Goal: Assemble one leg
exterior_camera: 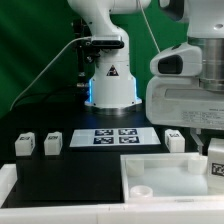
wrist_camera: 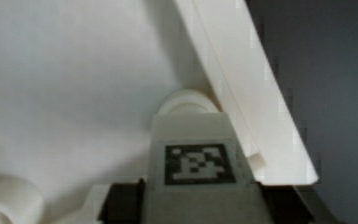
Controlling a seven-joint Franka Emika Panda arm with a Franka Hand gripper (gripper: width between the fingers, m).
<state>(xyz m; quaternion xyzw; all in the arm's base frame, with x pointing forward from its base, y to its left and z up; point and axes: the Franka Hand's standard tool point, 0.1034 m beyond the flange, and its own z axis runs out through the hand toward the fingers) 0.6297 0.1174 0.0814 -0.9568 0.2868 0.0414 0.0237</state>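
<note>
One leg (wrist_camera: 197, 150) is held fast between the jaws of the gripper (wrist_camera: 197, 208), just beside the tabletop wall (wrist_camera: 247, 90); a dark surface (exterior_camera: 110, 136) is seen beyond.

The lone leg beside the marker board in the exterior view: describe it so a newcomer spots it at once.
Find the marker board on the black table before the robot base. Just off its end on the exterior view's right stands the lone leg, a small white block. Two other legs sit paired off the opposite end, and the held leg is in the gripper.
</note>
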